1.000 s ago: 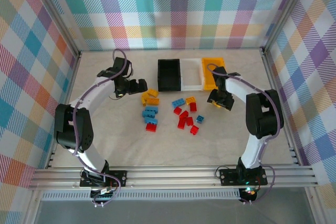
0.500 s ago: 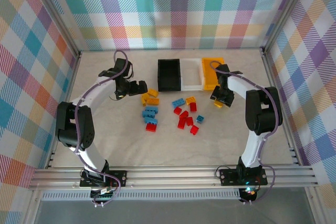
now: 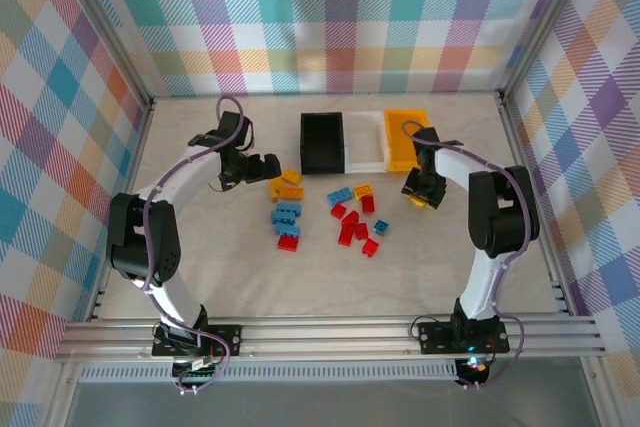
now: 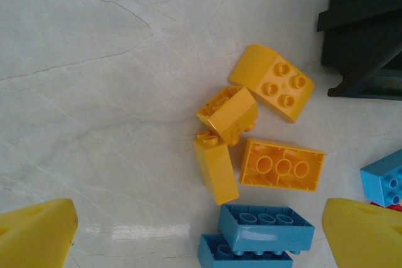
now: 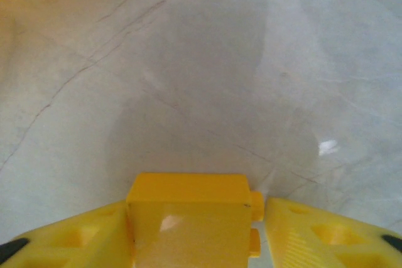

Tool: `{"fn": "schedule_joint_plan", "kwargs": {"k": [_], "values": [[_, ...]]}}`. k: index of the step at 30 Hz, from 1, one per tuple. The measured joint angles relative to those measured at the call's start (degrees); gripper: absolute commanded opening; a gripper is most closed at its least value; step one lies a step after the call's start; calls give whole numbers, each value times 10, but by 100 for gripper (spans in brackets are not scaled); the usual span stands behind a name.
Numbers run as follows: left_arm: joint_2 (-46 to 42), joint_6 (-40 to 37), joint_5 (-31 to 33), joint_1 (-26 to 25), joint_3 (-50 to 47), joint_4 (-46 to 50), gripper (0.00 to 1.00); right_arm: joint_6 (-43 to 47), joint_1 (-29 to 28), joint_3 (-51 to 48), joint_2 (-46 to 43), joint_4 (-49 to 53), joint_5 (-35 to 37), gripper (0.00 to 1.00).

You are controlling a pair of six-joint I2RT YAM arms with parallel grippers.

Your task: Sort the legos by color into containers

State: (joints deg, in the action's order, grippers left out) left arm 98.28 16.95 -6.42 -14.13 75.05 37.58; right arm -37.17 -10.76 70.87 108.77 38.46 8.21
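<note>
The pale marbled table [image 3: 450, 267] carries everything. The left arm [image 3: 180, 172] curves in from the left, and the right arm [image 3: 480, 187] from the right.

At the back sit three joined bins: the black bin [image 3: 321, 142], the white bin [image 3: 365, 142] and the orange bin [image 3: 405, 137]. They are empty.

The left gripper [image 3: 258, 165] hangs just left of the loose pile. Its fingers [image 4: 38, 233] stand wide apart and grip nothing. The right gripper [image 3: 420, 190] sits just in front of the orange bin. Its fingers [image 5: 75, 236] are closing around a yellow brick [image 5: 188, 218]. I cannot tell whether that brick is clear of the table.

The remaining legos lie mid-table, in front of the bins. Four yellow legos [image 4: 227, 114] cluster between the left fingers, one of them hollow side up [image 4: 282, 166]. Three blue legos [image 4: 267, 227] lie side by side just beside them. Further right, the red legos [image 3: 350, 222] are scattered with a few blue ones [image 3: 340, 195] and one yellow [image 3: 362, 189] mixed in. One more red [image 3: 288, 240] lies near the blue trio.
</note>
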Motion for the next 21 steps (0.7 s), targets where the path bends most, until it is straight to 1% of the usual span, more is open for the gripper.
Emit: {"fn": "schedule_joint_plan", "kwargs": {"k": [1, 4, 10, 14, 17, 21], "values": [[1, 0, 0, 0, 0, 0, 100, 0, 1, -2, -2, -1, 2, 46], [6, 2, 0, 0, 0, 0, 100, 1, 0, -4, -5, -3, 1, 43], [10, 2, 0, 0, 0, 3, 100, 7, 0, -5, -11, -2, -2, 43], [10, 2, -1, 0, 0, 3, 100, 14, -1, 2, -33, 18, -6, 43], [10, 2, -2, 0, 0, 3, 100, 22, -1, 47, -43, 42, -7, 43], [11, 2, -14, 0, 0, 2, 100, 34, -1, 161, -26, 55, -9, 43]]}}
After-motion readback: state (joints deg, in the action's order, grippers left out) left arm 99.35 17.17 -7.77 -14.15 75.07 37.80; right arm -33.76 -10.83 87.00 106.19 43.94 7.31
